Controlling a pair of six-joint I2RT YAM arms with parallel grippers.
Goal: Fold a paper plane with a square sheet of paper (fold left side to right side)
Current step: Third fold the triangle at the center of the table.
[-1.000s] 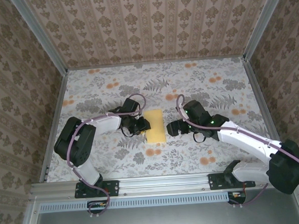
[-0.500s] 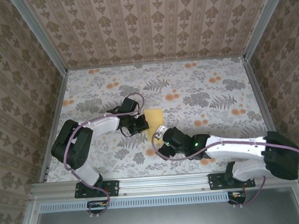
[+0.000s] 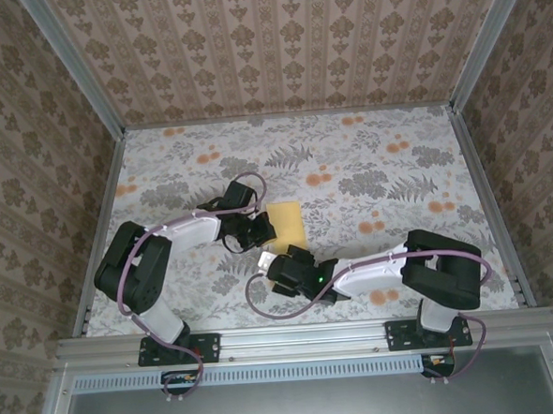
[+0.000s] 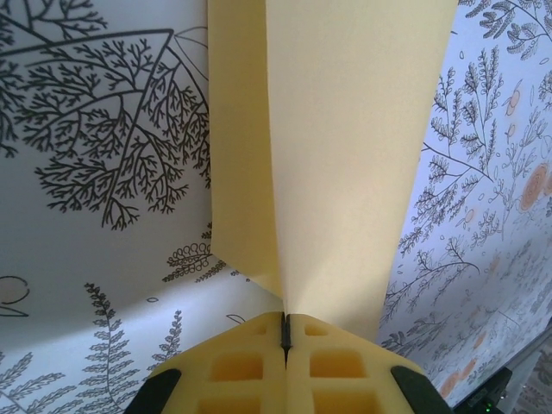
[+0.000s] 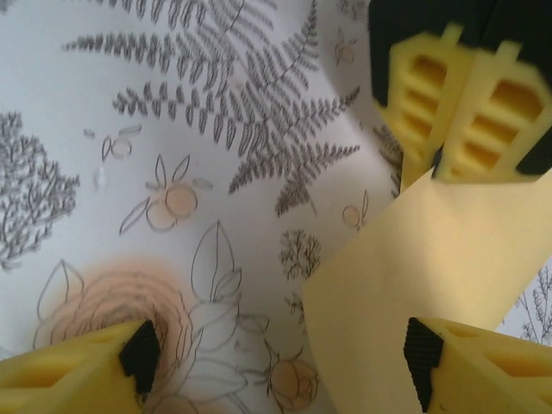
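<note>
A: Starting at the left: how does the left pincer (image 3: 261,232) stand?

B: Pressed together on the square sheet of paper (image 3: 288,224); in the left wrist view the yellow pads (image 4: 250,366) meet with the pale-yellow edge nipped in the seam; it holds the sheet at its 9 o'clock edge.

A: And where is the sheet itself?

B: On the flowered tabletop (image 3: 395,153), near the middle, slightly toward 7 o'clock; from above it reads as an upright rectangle, taller than wide; from the left wrist it shows two layers, a shaded flap at 9 o'clock and a brighter face at 3 o'clock, meeting along a crease that runs to the pads.

A: Then the right pincer (image 3: 273,262)?

B: Spread wide; its arm reaches across from 4 o'clock, low over the tabletop, to the sheet's 7 o'clock corner; in the right wrist view one finger (image 5: 82,371) sits at 7 o'clock and the other at 5 o'clock, with the paper's corner in between; whether either finger touches the paper I cannot tell.
</note>
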